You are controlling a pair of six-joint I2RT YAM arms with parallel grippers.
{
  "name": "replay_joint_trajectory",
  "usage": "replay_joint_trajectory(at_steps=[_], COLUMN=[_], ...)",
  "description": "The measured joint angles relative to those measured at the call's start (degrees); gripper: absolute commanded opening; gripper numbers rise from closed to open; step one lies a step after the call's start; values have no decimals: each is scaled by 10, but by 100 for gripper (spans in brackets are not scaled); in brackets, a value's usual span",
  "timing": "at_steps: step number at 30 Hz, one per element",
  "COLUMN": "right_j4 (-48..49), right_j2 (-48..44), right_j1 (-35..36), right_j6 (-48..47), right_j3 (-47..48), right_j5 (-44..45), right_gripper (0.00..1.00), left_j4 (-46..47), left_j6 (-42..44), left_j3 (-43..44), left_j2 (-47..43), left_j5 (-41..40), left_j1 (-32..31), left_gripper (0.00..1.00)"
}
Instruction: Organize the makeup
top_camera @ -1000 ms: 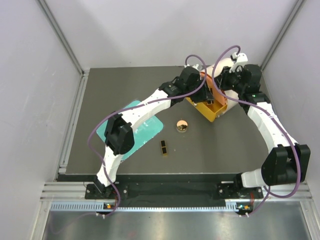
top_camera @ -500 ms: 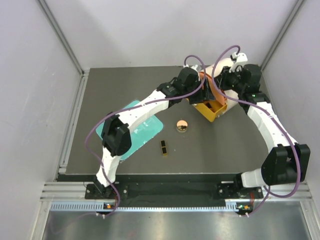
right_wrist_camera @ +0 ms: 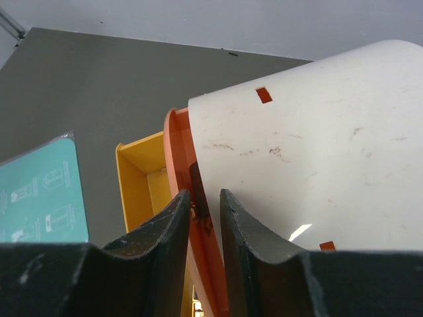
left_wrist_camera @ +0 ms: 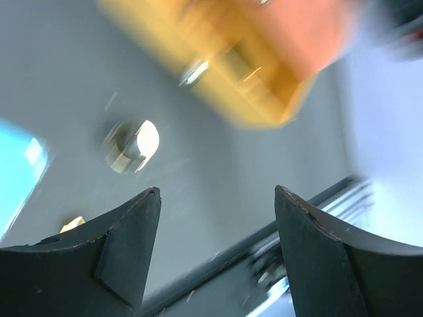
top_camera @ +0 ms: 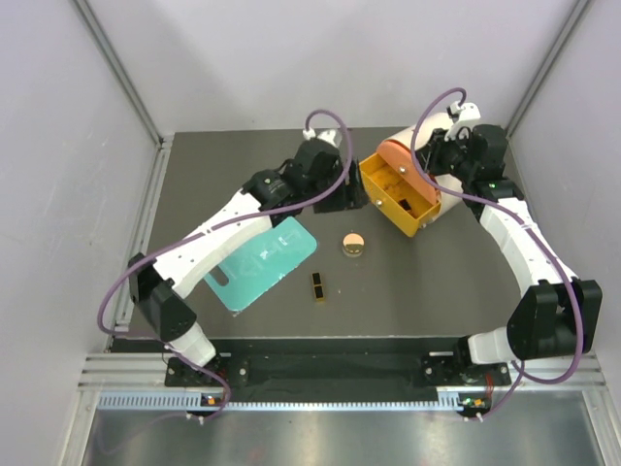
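Dark grey worktop (top_camera: 437,282) between pale walls, seen from overhead and from both wrists. Left fingers (left_wrist_camera: 129,231) are spread wide with nothing between them, hovering in the upper middle of the overhead frame, just left of the yellow drawer (top_camera: 388,209). Right fingers (right_wrist_camera: 165,244) are pinched on the drawer's orange front (right_wrist_camera: 176,145), beside the white drum (right_wrist_camera: 317,158) at upper right. Below the drawer a round gold compact (top_camera: 353,244) lies on the worktop. A small black palette (top_camera: 318,286) lies to its lower left, apart from it. Left of both sits a flat teal tray (top_camera: 262,262). The drawer's contents cannot be made out.
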Motion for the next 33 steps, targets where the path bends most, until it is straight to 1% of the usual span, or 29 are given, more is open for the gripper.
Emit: replay_joint_trajectory(at_steps=[3,6,10,15,22,25,27,28,30,33], right_j4=[0,0,0,0,1,1,1,1,1,1], right_j2=[0,0,0,1,1,1,1,1,1,1], right_j1=[0,0,0,0,0,0,0,0,0,0], right_j6=[0,0,0,0,0,0,0,0,0,0], right_j3=[0,0,0,0,0,0,0,0,0,0], right_j5=[0,0,0,-1,-2,-3,-3,-3,-3,-3], right_gripper=[27,27,27,27,27,27,27,27,27,27], left_j4=[-58,-135,-183,-197,-169,-157,-152,-150,-146,-147], left_j6=[-12,-26,-41,-53,-57,-57,-56,-59,-59,-54], left_j3=[-62,-117,-164,-196,-214,-215,-215,-215,-215,-208], left_j2=[-3,25,66,88,123,143,153,156,162,163], left_j5=[-10,-9,1,11,37,41,41,41,41,38], left_j1=[0,0,0,0,0,0,0,0,0,0], left_gripper=[73,75,77,77,72,63,42,25,0,0])
